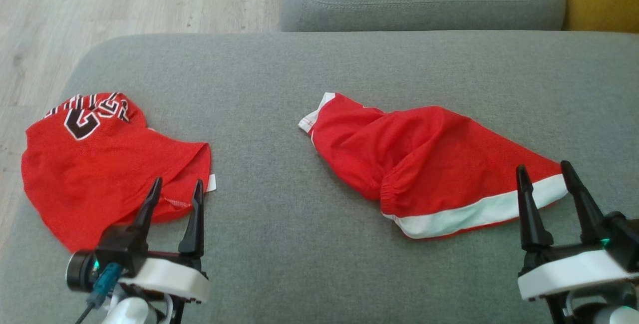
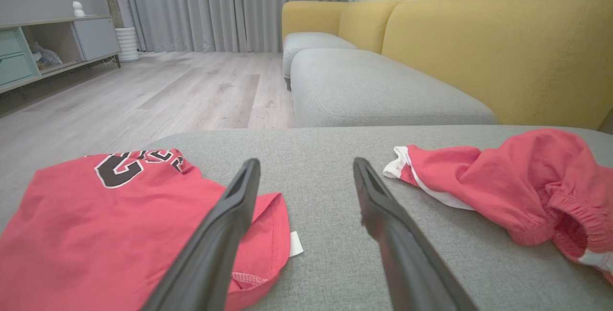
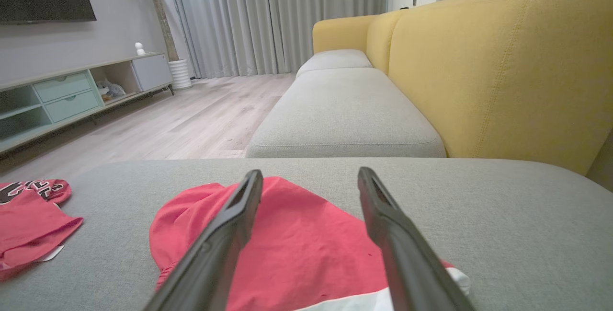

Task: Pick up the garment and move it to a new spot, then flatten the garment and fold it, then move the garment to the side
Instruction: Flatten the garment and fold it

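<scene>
i've got both claws open and empty: left claw (image 1: 179,181) by the jersey (image 1: 95,174) hem, right claw (image 1: 543,165) at the white band of the shorts (image 1: 424,159). shorts lie crumpled right of centre on the grey cushion (image 1: 279,224), jersey far left.

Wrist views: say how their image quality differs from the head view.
Head view: soft, even light, shorts vivid red. Left wrist view: wide-angle, left claw looms large, jersey washed pinkish. Right wrist view: same stretch, right claw looming.

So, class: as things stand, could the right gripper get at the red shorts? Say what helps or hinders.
Probably yes: the right gripper is open beside the red shorts, their white band at its tips, nothing between.
</scene>
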Controlling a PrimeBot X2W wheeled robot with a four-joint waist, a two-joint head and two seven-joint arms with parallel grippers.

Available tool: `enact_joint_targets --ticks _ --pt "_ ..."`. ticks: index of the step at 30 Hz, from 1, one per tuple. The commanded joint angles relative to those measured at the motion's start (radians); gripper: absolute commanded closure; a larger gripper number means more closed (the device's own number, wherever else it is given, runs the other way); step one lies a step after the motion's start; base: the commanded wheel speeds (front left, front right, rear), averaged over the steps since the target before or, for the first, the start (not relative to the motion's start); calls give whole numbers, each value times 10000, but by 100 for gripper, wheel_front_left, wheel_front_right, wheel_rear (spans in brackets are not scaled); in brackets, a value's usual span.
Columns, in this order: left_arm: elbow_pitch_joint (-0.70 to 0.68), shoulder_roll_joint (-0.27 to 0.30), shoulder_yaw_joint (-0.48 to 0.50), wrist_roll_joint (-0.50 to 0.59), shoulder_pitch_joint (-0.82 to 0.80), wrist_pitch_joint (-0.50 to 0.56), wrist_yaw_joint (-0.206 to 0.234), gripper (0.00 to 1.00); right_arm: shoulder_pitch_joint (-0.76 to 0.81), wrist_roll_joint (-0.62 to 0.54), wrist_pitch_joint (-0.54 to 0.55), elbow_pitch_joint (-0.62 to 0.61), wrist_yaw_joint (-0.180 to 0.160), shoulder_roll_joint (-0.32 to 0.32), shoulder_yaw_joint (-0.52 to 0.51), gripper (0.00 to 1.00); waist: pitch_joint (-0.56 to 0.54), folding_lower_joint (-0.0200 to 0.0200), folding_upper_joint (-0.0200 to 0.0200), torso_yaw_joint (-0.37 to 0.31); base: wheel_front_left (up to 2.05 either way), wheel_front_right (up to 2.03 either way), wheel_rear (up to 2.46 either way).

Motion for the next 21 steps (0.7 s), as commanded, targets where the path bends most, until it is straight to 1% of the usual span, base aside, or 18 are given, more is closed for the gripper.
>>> enact_joint_targets --ticks 1,8,10,13,15,18,21 --pt "-367 327 338 -89 -287 41 76 0 -232 116 18 -399 -7 -67 240 0 -2 1 0 -8 0 0 0" --pt "-541 390 291 -86 -271 122 134 0 -197 267 26 -424 -7 -64 270 0 23 1 0 -30 0 0 0" --pt "-651 356 226 -134 -332 122 16 0 -225 315 32 -424 -7 -64 251 0 67 1 0 -37 0 0 0" --pt "-837 225 -145 -185 -684 305 -473 0 -294 313 54 -459 -7 -64 225 0 222 1 0 -36 0 0 0" --pt "-893 7 -586 -202 -1083 626 -906 0 -360 301 77 -501 -7 -64 211 0 361 1 0 -63 0 0 0" --pt "-819 -520 -1407 -197 -1797 1263 -1577 0 -482 266 128 -562 -7 -63 189 0 629 1 0 -158 0 0 0" --pt "-476 -1198 -2199 -340 -2483 1941 -2283 0 -645 283 152 -590 -7 -63 177 0 967 1 0 -317 0 0 0"
